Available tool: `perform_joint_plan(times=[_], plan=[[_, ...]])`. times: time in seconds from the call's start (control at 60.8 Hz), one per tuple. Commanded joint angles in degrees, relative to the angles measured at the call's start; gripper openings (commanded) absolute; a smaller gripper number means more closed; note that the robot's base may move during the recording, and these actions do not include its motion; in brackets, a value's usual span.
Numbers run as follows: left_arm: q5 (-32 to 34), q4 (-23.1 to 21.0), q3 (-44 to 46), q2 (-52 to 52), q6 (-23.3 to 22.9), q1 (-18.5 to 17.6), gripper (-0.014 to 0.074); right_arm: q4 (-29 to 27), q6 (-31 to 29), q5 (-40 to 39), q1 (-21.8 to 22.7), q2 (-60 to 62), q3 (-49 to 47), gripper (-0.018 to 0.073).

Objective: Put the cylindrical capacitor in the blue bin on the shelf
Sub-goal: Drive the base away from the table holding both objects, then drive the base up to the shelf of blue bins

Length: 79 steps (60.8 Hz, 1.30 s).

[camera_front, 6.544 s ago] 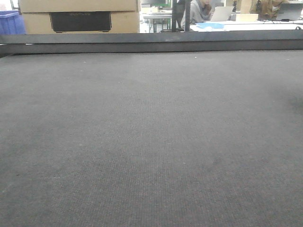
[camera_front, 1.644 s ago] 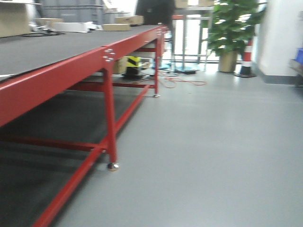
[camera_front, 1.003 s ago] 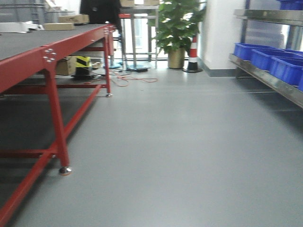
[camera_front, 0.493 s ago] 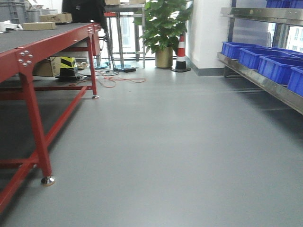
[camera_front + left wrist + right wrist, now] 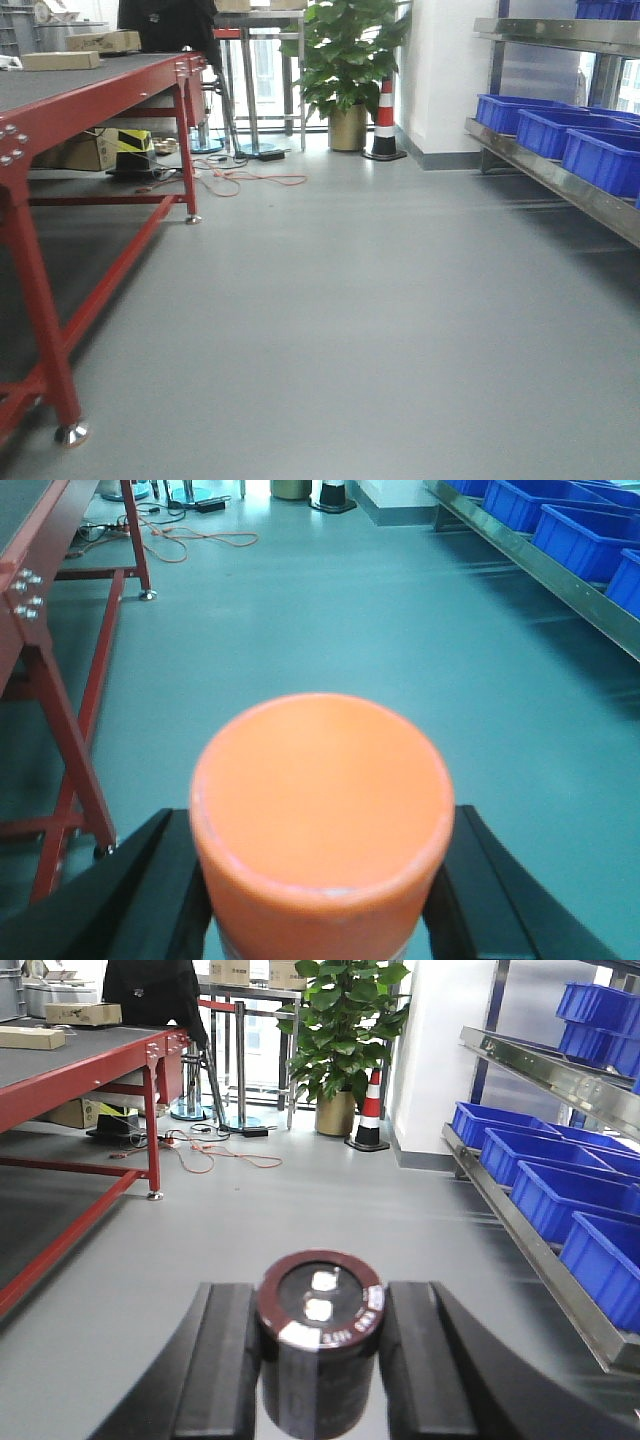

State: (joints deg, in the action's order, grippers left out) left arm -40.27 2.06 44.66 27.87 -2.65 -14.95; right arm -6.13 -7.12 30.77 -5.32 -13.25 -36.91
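- A red-framed worktop (image 5: 70, 100) with a dark top ran along the left side, and cardboard boxes (image 5: 60, 60) lay at its far end.
- An orange cable (image 5: 255, 180) lay in loose loops on the grey floor (image 5: 350, 320), just beyond the worktop's far leg.
- A potted plant (image 5: 345, 60) stood at the back of the room, with a striped cone (image 5: 385, 120) just to its right.
- The shelf (image 5: 560, 180), of shiny steel, ran along the right wall. Its lower level carried a row of blue bins (image 5: 600, 160), and more bins sat on the level above.
- The left tool (image 5: 320, 900) was clamped on an orange cylinder (image 5: 322, 790). The cylinder stood upright between the two black fingers (image 5: 150, 880), above the open floor.
- The right tool (image 5: 322, 1360) was clamped on the cylindrical capacitor (image 5: 320, 1310), which stood upright with its dark sleeve between the fingers and its two pale terminals on top. It was well apart from the shelf and its bins, which stood to the right.
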Motion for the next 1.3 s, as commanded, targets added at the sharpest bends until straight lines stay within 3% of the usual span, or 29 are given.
perform_joint_plan(times=[0.0,1.282], plan=[[1.2,-0.3,-0.1,-0.2,0.2,-0.3,-0.0111,0.0,-0.4,-1.6,0.0,0.2,-0.1,-0.0111],[1.2,-0.3,-0.1,-0.2,0.2,-0.3,-0.0111,0.0,-0.4,-1.7,0.0,0.2,-0.1,-0.0111]])
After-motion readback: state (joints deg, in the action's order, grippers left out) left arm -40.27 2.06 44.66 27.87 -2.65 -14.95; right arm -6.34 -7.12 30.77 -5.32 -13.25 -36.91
